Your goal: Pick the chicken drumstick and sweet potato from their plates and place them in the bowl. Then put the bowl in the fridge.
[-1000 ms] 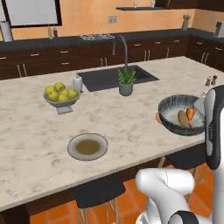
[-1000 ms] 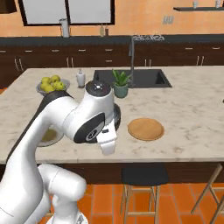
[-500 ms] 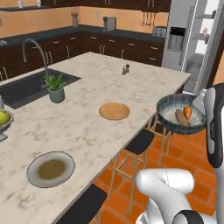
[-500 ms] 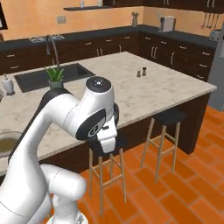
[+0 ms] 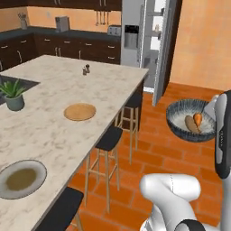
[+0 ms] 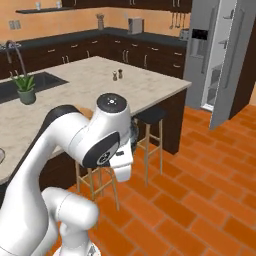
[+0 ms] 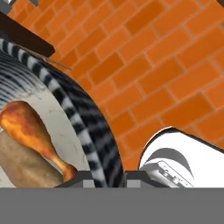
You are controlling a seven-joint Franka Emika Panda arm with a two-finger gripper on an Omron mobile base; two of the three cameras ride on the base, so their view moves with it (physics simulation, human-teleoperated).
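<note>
Orange brick floor [image 5: 149, 149] spreads past the end of a marble island table [image 5: 49, 122], and beyond it the grey fridge [image 5: 135, 31] stands with its door swung open, shelves showing inside. Out over that floor, well clear of the table, the dark striped bowl [image 5: 178, 122] hangs in the air at the right of the left base view, beside the white arm. Inside it lie the vivid orange chicken drumstick [image 5: 197, 119] and the tan sweet potato [image 5: 191, 125], touching one another. In the hand view the bowl's striped rim [image 7: 87, 127] runs straight down between the fingers [image 7: 107, 181], which are clamped together on it, with both pieces of food close against the inner wall. On the table sit two bare plates: the light wooden plate [image 5: 80, 112] toward the far end and the grey plate [image 5: 20, 179] with a brownish centre nearer the camera. A small potted plant [image 5: 13, 94] stands by the sink, and salt and pepper shakers [image 5: 85, 69] sit near the table's far edge. Black bar stools [image 5: 110, 140] line its side
</note>
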